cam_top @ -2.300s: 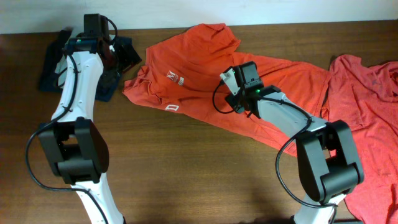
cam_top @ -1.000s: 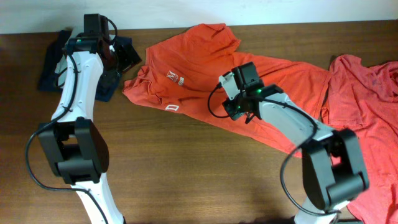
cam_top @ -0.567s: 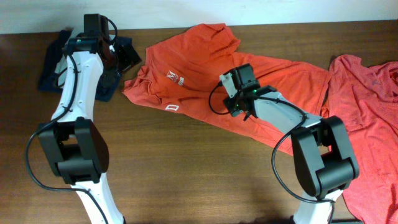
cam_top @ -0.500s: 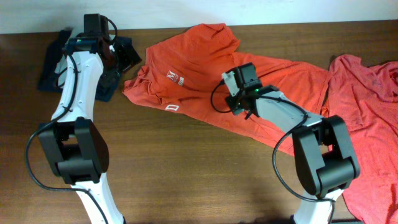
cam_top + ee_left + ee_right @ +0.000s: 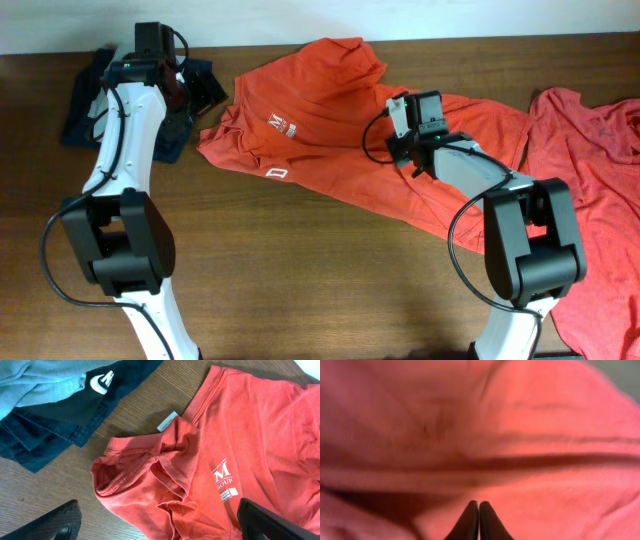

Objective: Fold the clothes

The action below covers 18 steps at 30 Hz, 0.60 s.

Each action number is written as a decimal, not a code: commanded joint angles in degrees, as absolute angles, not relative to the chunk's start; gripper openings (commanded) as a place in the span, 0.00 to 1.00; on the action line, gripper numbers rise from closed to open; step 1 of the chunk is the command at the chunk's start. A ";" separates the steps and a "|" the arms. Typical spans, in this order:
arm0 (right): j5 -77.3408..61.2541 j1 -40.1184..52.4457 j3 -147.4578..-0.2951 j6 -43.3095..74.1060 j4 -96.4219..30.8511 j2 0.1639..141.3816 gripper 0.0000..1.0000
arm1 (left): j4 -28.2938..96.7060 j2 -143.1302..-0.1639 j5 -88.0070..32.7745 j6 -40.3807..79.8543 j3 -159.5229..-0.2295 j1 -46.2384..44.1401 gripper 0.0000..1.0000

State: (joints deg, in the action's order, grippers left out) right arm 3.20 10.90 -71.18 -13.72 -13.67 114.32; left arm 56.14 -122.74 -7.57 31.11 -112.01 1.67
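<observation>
- Right claw (image 5: 402, 148) is shut, low over the orange-red cotton T-shirt (image 5: 310, 100) lying spread out, maybe to smooth it.
- Left claw (image 5: 165, 522) is wide open above the T-shirt's bunched edge (image 5: 145, 475), ready to grab.
- Right claw's fingertips (image 5: 472, 520) touch each other, red cloth all around.

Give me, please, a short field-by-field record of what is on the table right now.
table: brown wood
middle shirt: orange-red, spread out but crumpled, white chest logo facing up
right shirt: orange-red, rumpled at the table's right edge
dark clothes: heaped at the far left corner
left claw: open, over the crumpled end of the middle shirt
right claw: shut, over the middle shirt; whether it pinches cloth cannot be told
</observation>
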 commanded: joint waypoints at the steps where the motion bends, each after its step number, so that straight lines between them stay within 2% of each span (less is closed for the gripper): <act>1: 3.40 11.60 -72.86 -12.97 -17.96 110.10 0.04 | 56.07 -123.00 -8.12 31.46 -111.63 1.52 0.99; 8: 3.27 12.40 -74.72 -8.21 -32.25 100.53 0.04 | 56.07 -123.00 -8.12 31.46 -111.61 1.52 0.99; 14: 3.20 12.36 -74.06 -3.42 -45.50 101.41 0.04 | 56.07 -123.00 -8.12 31.46 -111.63 1.52 0.99; 18: 3.29 12.36 -71.90 -0.43 -49.36 102.08 0.04 | 56.07 -123.00 -8.12 31.46 -111.63 1.52 0.99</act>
State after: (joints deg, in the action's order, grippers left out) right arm 3.18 12.12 -73.49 -4.32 -48.29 101.10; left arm 56.12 -122.74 -7.57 31.11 -112.01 1.67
